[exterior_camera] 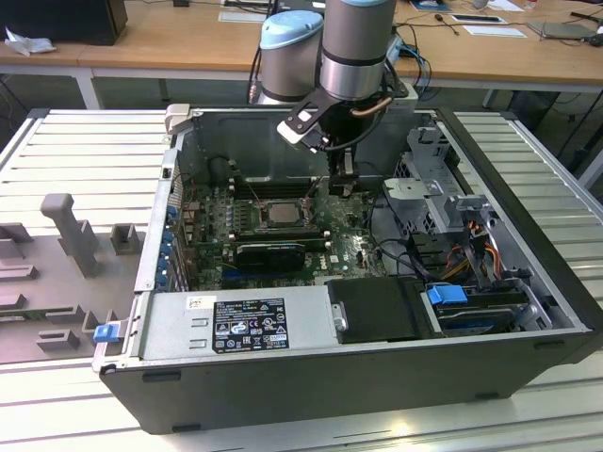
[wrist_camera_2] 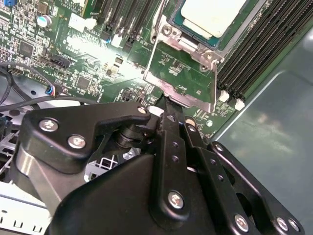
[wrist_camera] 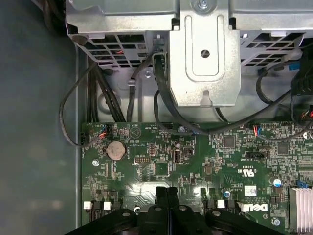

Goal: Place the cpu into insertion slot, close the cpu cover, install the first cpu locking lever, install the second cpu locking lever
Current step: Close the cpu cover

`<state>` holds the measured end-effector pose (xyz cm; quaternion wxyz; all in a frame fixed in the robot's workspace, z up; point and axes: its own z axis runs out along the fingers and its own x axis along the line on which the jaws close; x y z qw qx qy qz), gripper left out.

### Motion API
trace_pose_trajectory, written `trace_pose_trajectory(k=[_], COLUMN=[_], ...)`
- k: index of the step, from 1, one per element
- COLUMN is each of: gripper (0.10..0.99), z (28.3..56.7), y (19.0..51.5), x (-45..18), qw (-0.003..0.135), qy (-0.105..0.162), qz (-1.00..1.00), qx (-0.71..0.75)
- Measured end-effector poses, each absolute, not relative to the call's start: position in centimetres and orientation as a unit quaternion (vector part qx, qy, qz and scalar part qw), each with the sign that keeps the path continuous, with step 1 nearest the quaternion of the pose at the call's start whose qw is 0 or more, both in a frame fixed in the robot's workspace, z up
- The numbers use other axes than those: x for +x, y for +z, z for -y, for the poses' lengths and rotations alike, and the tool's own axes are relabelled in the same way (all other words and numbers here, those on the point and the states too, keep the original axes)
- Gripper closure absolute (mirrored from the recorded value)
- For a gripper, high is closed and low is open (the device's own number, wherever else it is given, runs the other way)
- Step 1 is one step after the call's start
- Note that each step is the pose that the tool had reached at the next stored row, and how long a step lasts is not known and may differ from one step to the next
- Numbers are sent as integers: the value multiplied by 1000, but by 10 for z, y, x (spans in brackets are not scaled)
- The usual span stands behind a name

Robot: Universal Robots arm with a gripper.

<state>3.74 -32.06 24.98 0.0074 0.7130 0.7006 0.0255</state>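
**Pincer pressed shut at the edge of the open cpu cover**

The computer case (exterior_camera: 377,377) lies open on its side on the slatted metal surface (exterior_camera: 85,151), and its grey wall runs close beside the memory slots (wrist_camera_2: 264,54). A printed label (exterior_camera: 250,325) sits on the power supply. On the motherboard (wrist_camera: 195,161), the insertion slot (wrist_camera_2: 226,40) already holds the cpu (wrist_camera_2: 212,14), seated flat. The cpu cover (wrist_camera_2: 193,102) is swung open off the slot, towards the arm. The pincer (wrist_camera_2: 165,100), its fingers pressed together and holding nothing, meets the cover's free edge, well short of the cpu.
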Motion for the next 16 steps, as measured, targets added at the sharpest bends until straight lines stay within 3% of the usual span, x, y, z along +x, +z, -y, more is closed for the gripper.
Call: trace_pose_trajectory(k=[16], gripper=[980], z=[321], y=[250], x=[18], qw=[7], qy=[26], qz=[-701], qx=[713])
